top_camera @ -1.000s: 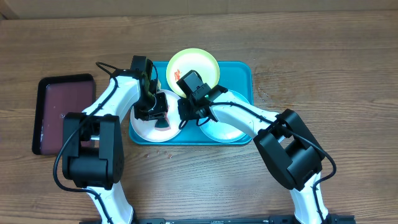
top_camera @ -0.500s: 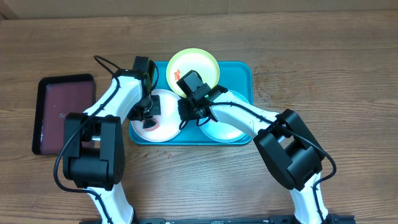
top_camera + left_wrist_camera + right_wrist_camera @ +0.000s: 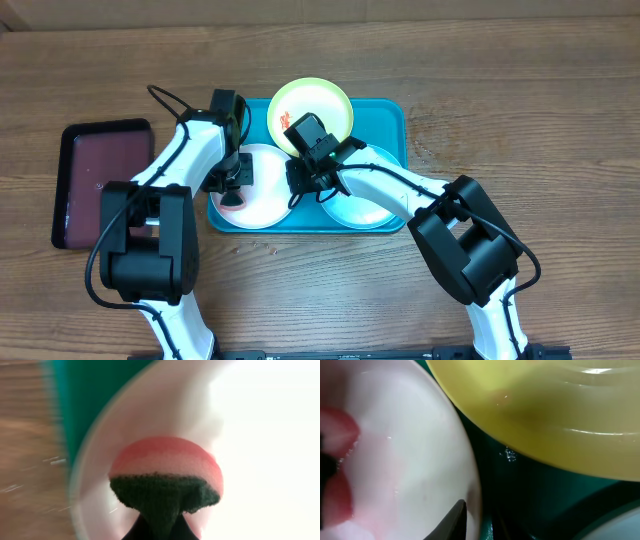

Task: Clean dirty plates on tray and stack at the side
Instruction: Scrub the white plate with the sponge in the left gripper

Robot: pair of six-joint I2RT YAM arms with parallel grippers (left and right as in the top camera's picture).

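The turquoise tray (image 3: pixel 392 122) holds three plates: white (image 3: pixel 268 195) at the left, yellow-green (image 3: pixel 312 100) at the back, mint-blue (image 3: pixel 365 208) at the right. My left gripper (image 3: pixel 232 188) is shut on a pink sponge with a dark green scrub side (image 3: pixel 165 480) and presses it on the white plate (image 3: pixel 260 435) near its left rim. My right gripper (image 3: pixel 300 180) is part open at the white plate's right rim (image 3: pixel 470 485), one finger above and one below. The yellow-green plate (image 3: pixel 545 420) lies just beyond it, with an orange smear.
A smaller dark maroon tray (image 3: pixel 100 180) with a black rim lies on the wooden table left of the turquoise tray. A few small crumbs lie on the wood in front of the tray.
My left gripper has slid the sponge leftward across the white plate, from near its middle to its left side. The right gripper has stayed at the rim.
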